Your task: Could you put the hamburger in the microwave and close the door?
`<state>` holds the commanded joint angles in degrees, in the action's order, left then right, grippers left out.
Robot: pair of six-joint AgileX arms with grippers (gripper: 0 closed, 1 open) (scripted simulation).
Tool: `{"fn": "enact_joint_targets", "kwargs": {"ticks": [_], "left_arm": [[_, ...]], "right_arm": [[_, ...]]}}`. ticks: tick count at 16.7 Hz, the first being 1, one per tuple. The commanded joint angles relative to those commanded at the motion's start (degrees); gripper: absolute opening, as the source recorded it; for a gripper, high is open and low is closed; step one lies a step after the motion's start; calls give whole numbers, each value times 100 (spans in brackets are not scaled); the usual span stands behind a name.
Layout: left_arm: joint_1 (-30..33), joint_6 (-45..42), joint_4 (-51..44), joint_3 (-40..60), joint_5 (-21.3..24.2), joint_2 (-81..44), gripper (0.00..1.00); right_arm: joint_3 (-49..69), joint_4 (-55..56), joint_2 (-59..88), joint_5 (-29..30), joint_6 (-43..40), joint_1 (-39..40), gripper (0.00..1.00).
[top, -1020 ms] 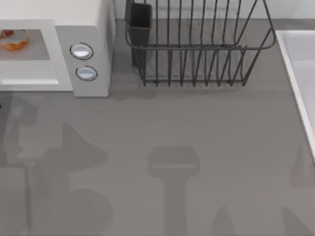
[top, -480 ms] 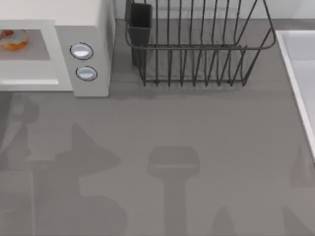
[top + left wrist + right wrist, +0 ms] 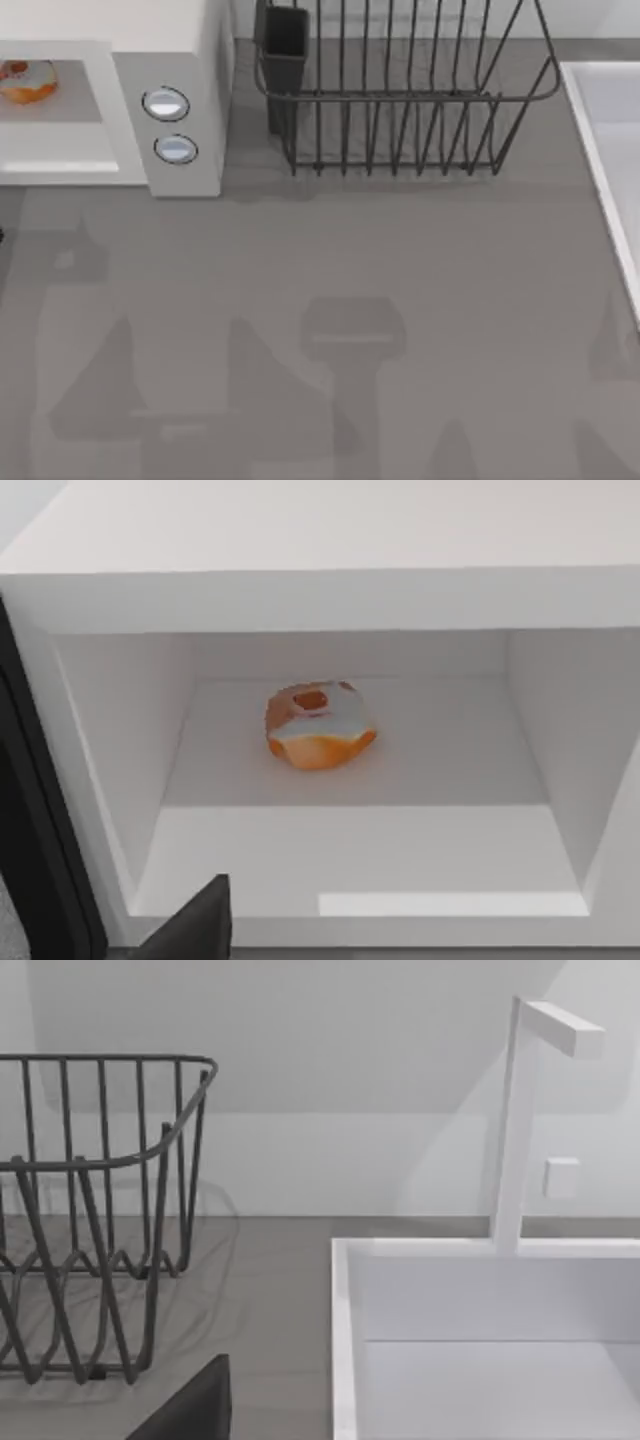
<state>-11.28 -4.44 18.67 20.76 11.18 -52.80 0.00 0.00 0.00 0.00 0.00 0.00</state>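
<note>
The desk is the biggest thing here, grey and crossed by the arms' shadows. At its far left stands the microwave, white, with two round knobs on its grey panel. Its cavity is open. A dark edge at the side of the left wrist view is probably the door, swung wide. To the right of the microwave sits a black wire dish rack, and a white sink with its tap lies at the desk's right edge.

The hamburger already rests on the cavity floor, near the middle and well back from the front lip. So the loading looks done, and closing the door remains.

The left arm's camera faces the open cavity; whether its jaws are apart or together I cannot tell, and the same goes for the right arm, parked near the sink.

To close well, the left arm should reach the door's outer face and push it along its hinge arc, steadily, until it sits flush.
</note>
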Motion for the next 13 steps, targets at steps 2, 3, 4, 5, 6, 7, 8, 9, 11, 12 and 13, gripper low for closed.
{"fn": "enact_joint_targets", "kwargs": {"ticks": [2,3,4,5,6,7,8,9,11,12,13], "left_arm": [[189,80,-330,-366,-202,969,100],[287,121,-499,-554,-306,1459,100],[385,162,-668,-743,-409,1946,100],[483,202,-836,-929,-511,2423,100],[580,242,-999,-1110,-609,2884,100],[673,279,-1154,-1283,-702,3322,100],[763,313,-1300,-1445,-789,3730,100],[846,345,-1434,-1594,-868,4104,100],[988,397,-1657,-1843,-999,4721,100],[1044,416,-1742,-1937,-1047,4952,100],[1087,431,-1807,-2009,-1084,5124,100]], "right_arm": [[0,0,0,0,0,0,100],[0,0,0,0,0,0,100],[0,0,0,0,0,0,100],[0,0,0,0,0,0,100],[0,0,0,0,0,0,100],[0,0,0,0,0,0,100],[0,0,0,0,0,0,100],[0,0,0,0,0,0,100],[0,0,0,0,0,0,100],[0,0,0,0,0,0,100],[0,0,0,0,0,0,100]]}}
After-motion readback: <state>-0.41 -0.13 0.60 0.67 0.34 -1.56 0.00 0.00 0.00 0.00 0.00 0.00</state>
